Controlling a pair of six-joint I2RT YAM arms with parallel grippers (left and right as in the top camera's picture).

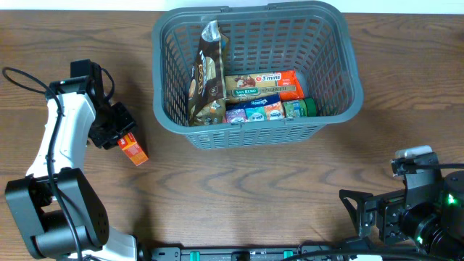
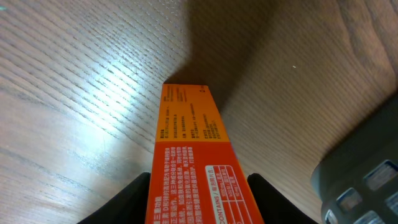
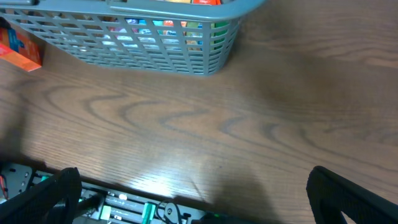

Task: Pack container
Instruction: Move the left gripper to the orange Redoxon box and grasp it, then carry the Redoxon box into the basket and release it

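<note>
The container (image 1: 254,129) is a large dark grey slotted basket at the back centre; it also shows in the right wrist view (image 3: 155,56) and at the left wrist view's edge (image 2: 364,180). Inside lie a brown bag (image 1: 206,72), a San Remo packet (image 1: 261,85) and a row of small blue and green boxes (image 1: 264,110). My left gripper (image 1: 119,138) is left of the basket, shut on an orange box (image 2: 193,155), which it holds by its sides just above the wood. My right gripper (image 3: 193,186) is open and empty at the front right (image 1: 359,210).
The orange box also shows in the overhead view (image 1: 133,149) and the right wrist view (image 3: 22,53). A black rail with electronics (image 3: 124,205) runs along the table's front edge. A black cable (image 1: 29,80) loops near the left arm.
</note>
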